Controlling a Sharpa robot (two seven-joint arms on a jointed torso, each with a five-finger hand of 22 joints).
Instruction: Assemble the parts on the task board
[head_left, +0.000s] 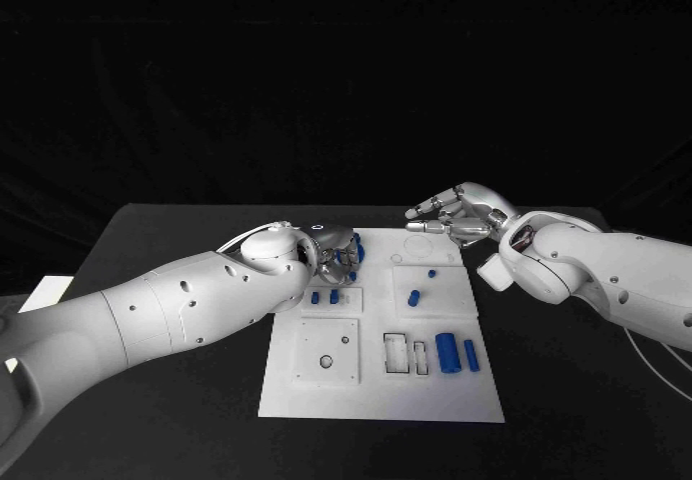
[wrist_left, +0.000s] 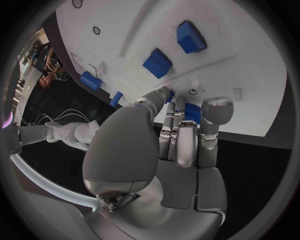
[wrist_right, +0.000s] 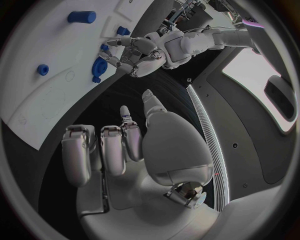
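Note:
The white task board (head_left: 382, 390) lies in the middle of the black table. My left hand (head_left: 332, 250) is low over its far left corner, and its fingers (wrist_left: 215, 107) close round a blue part (wrist_left: 191, 114); the right wrist view shows that part (wrist_right: 99, 67) at the same hand's fingertips. My right hand (head_left: 459, 213) hangs above the board's far right corner with its fingers (wrist_right: 112, 147) loosely bent, apart from the thumb, and nothing in them. Two small blue blocks (head_left: 325, 297) sit just in front of the left hand. Two blue cylinders (head_left: 456, 352) lie at the board's near right.
More small blue parts (head_left: 415, 296) lie mid-board, one (head_left: 431, 270) farther back. A raised white square plate (head_left: 327, 350) and an open rectangular slot (head_left: 394, 353) are on the near half. Black table (head_left: 577, 400) surrounds the board on all sides.

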